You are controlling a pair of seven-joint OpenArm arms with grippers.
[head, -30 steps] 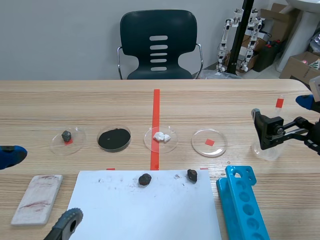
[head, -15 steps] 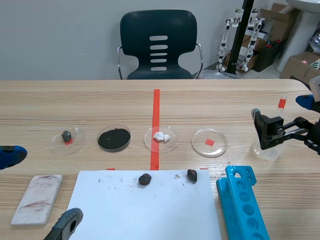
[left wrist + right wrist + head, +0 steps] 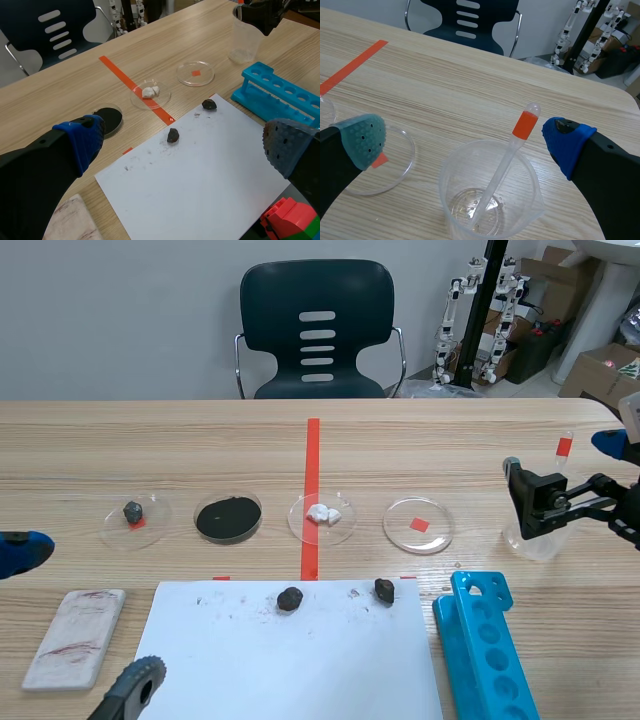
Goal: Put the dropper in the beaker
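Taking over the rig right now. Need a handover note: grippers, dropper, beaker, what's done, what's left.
Left gripper: open, holding nothing, well above the near left of the table.
Right gripper: open, one finger on each side of the clear plastic beaker, gripping nothing.
Clear plastic dropper with an orange band: stands tilted inside the beaker, tip at the bottom, upper end leaning past the rim, clear of both fingers.
Done: dropper is in the beaker and released.
Left: probably only backing the right arm away without knocking the beaker.
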